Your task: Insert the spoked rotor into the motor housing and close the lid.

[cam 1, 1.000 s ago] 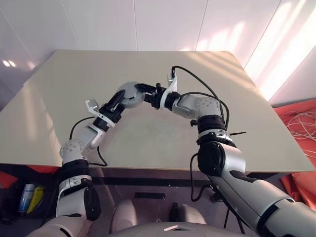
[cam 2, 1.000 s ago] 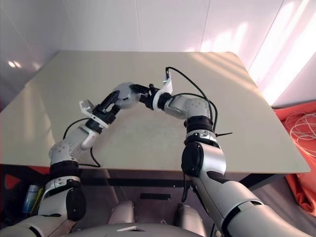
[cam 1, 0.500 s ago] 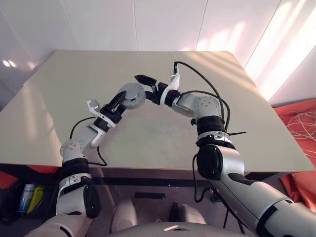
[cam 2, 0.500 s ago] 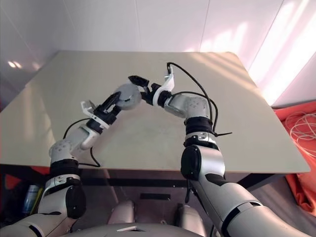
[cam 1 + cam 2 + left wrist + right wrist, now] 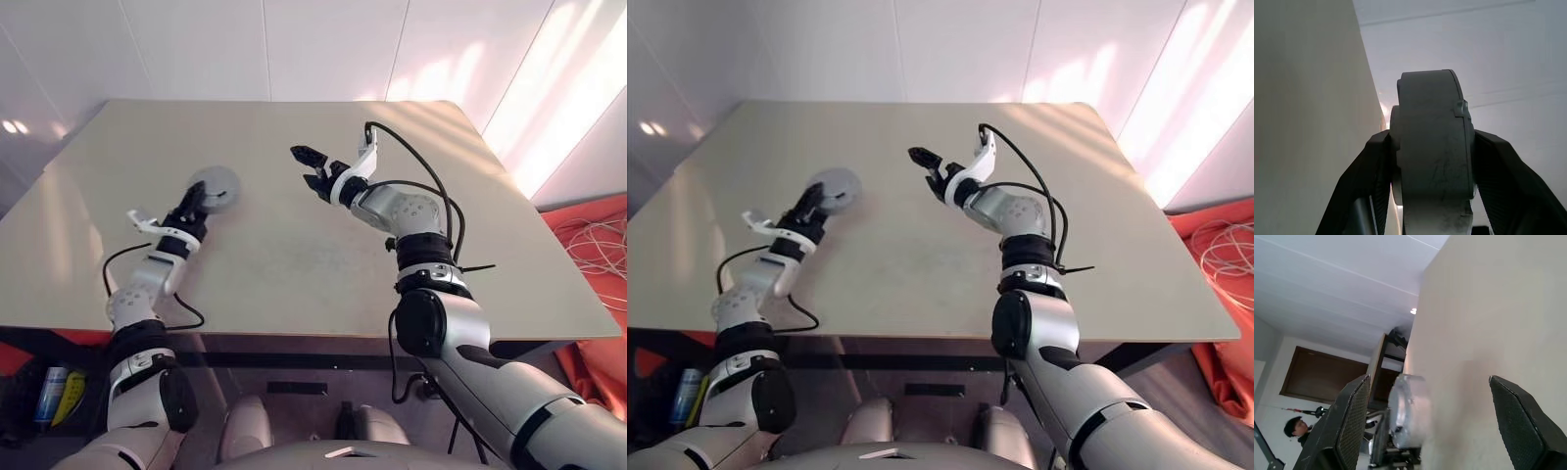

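The left arm reaches forward on the robot's left side, its elbow low near the front edge of the worktop [image 5: 294, 284], and the forearm rises toward the far left part of it. The left pincer [image 5: 199, 199] is closed around the closed motor housing [image 5: 215, 185]: in the left wrist view the two black fingers [image 5: 1364, 181] press on both flat faces of the grey round case, which is held level between them.

The right arm is bent at the elbow, and its forearm goes up and to the left, over the middle of the worktop. The right pincer [image 5: 310, 166] holds nothing; its fingers [image 5: 1344, 426] stand wide apart and point toward the left arm, well apart from it.
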`<state>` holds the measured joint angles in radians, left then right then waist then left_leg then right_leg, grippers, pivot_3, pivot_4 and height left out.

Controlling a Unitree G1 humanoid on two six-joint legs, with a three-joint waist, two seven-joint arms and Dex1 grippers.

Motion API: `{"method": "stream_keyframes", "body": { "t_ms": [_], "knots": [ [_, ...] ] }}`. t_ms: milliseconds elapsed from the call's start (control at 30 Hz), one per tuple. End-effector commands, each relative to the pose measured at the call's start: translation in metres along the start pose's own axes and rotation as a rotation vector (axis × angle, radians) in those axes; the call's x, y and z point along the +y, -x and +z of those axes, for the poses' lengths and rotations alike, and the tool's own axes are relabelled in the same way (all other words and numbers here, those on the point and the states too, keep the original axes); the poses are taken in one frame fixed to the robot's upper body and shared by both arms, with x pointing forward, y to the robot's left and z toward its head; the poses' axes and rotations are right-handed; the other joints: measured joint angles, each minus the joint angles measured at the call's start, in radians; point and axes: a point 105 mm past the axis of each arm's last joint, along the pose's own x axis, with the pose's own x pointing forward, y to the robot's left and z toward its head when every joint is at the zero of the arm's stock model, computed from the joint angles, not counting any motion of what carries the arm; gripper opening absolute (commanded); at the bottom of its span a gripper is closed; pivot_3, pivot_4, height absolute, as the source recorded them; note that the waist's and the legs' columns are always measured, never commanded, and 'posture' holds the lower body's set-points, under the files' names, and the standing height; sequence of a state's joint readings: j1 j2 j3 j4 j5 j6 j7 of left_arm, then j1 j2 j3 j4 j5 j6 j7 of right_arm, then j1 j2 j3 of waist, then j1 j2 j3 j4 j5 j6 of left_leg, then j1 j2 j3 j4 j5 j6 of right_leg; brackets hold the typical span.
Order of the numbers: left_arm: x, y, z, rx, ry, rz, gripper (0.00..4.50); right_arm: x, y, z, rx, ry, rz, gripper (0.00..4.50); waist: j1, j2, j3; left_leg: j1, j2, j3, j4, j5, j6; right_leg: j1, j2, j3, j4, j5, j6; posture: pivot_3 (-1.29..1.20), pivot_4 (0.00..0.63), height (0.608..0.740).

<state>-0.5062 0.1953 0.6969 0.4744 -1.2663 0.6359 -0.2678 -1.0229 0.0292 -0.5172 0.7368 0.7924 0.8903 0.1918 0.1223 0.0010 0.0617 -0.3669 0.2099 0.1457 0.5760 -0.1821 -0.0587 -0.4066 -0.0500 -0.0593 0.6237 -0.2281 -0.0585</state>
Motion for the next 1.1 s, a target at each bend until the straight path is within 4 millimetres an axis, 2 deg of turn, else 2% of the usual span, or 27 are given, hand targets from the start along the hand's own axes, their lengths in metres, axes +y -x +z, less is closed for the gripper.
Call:
{"method": "stream_keyframes", "body": {
  "t_ms": [33, 167, 333, 633, 700, 867, 900, 1100],
  "knots": [
    [-0.011, 0.006, 0.043, -0.158, -0.078, -0.008, 2.12, 0.010, 0.009, 0.003, 0.036, -0.024, 0.072, 4.37, 0.001, 0.000, 0.000, 0.000, 0.000, 0.000, 0.000, 0.000, 0.000, 0.000, 0.000, 0.000, 0.000, 0.000, 0.000, 0.00, 0.000, 0.740],
    [0.015, 0.015, 0.063, -0.267, -0.100, 0.141, 2.12, 0.006, 0.015, 0.009, 0.023, -0.018, 0.050, 4.37, 0.005, 0.000, 0.000, 0.000, 0.000, 0.000, 0.000, 0.000, 0.000, 0.000, 0.000, 0.000, 0.000, 0.000, 0.001, 0.00, 0.000, 0.740],
    [0.041, 0.022, 0.072, -0.333, -0.114, 0.280, 2.12, 0.005, 0.014, 0.009, 0.022, -0.008, 0.040, 4.37, 0.006, -0.002, 0.000, 0.001, -0.001, -0.001, 0.001, 0.000, 0.000, 0.002, -0.001, 0.000, 0.000, 0.001, 0.003, 0.00, 0.000, 0.740],
    [0.043, 0.023, 0.075, -0.351, -0.141, 0.291, 2.12, 0.002, 0.013, 0.006, 0.029, -0.005, 0.025, 4.37, 0.006, -0.002, 0.000, 0.003, -0.001, 0.000, 0.001, 0.000, 0.000, 0.003, -0.002, 0.000, 0.001, 0.002, 0.002, 0.00, 0.000, 0.740],
    [0.040, 0.023, 0.077, -0.357, -0.153, 0.268, 2.86, 0.000, 0.013, 0.006, 0.030, -0.003, 0.017, 4.42, 0.006, -0.002, 0.000, 0.003, -0.001, 0.000, 0.002, 0.000, -0.001, 0.003, -0.002, 0.000, 0.001, 0.002, 0.001, 0.00, 0.000, 0.740],
    [0.041, 0.030, 0.088, -0.422, -0.133, 0.281, 4.34, -0.001, 0.012, 0.004, 0.038, -0.003, 0.010, 4.42, 0.006, -0.002, 0.000, 0.004, -0.001, 0.000, 0.002, 0.001, -0.001, 0.004, -0.002, 0.000, 0.001, 0.002, 0.001, 0.00, 0.000, 0.740],
    [0.039, 0.031, 0.091, -0.437, -0.105, 0.256, 4.45, -0.002, 0.012, 0.004, 0.042, -0.002, 0.008, 4.42, 0.004, -0.002, 0.000, 0.005, -0.001, 0.000, 0.002, 0.001, -0.001, 0.004, -0.002, 0.000, 0.001, 0.002, 0.001, 0.00, 0.000, 0.740],
    [0.024, 0.038, 0.099, -0.445, -0.046, 0.117, 4.45, -0.004, 0.011, -0.001, 0.065, 0.001, 0.000, 4.42, 0.004, -0.002, 0.000, 0.006, -0.001, 0.000, 0.001, 0.001, -0.001, 0.004, -0.002, 0.000, 0.001, 0.003, 0.000, 0.00, 0.000, 0.740]
  ]
}}
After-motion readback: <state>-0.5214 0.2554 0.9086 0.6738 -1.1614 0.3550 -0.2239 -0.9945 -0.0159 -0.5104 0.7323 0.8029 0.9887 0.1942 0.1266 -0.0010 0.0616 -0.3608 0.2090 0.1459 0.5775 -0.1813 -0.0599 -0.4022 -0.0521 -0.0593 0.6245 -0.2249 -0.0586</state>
